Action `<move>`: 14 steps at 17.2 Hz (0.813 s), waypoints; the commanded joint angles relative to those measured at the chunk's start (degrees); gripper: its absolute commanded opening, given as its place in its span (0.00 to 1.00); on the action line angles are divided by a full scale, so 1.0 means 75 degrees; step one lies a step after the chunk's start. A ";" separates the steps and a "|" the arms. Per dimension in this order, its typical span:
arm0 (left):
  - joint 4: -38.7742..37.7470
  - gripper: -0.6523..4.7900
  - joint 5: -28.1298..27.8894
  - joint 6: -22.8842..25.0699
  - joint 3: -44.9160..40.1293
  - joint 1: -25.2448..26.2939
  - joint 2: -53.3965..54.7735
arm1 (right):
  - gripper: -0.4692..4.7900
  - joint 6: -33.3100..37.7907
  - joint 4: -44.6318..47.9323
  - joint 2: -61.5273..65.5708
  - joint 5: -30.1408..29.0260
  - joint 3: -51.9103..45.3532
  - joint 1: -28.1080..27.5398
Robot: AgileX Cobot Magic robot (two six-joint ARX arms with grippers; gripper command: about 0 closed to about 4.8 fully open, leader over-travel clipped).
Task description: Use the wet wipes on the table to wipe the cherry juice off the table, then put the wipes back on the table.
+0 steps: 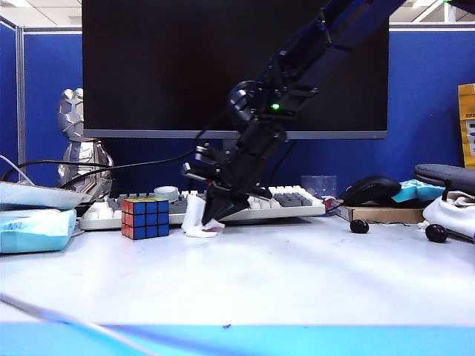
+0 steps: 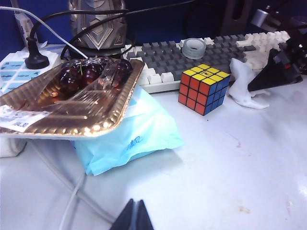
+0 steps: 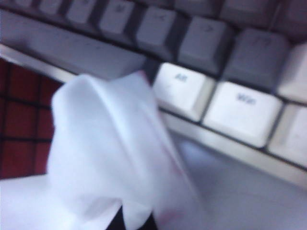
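Right pincer (image 3: 135, 221), angled steeply tableward, pinches wet wipes (image 3: 110, 158); left pincer (image 2: 135, 216) shut.

Readable text is scarce. In the right wrist view, two white keys of the keyboard (image 3: 230, 72) are marked: "Alt" on one key (image 3: 181, 88) and "Win" on the key beside it (image 3: 245, 111). Legends on the grey keys above are blurred and cannot be read (shapes only). In the left wrist view, a blue handwritten scribble is seen on the pale blue pack (image 2: 132, 134) but cannot be made out. Small blue labels on the power strip (image 2: 14, 67) and a printed label on the edge of the foil tray (image 2: 19, 122) are too small to read. On the yellow item (image 1: 467, 126) at the exterior view's right edge, dark print is visible, illegible.
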 commanded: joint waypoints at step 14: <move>-0.0079 0.12 0.0038 -0.0029 -0.0006 0.0017 -0.0026 | 0.08 -0.0251 -0.0822 0.0029 0.0367 0.0009 0.0478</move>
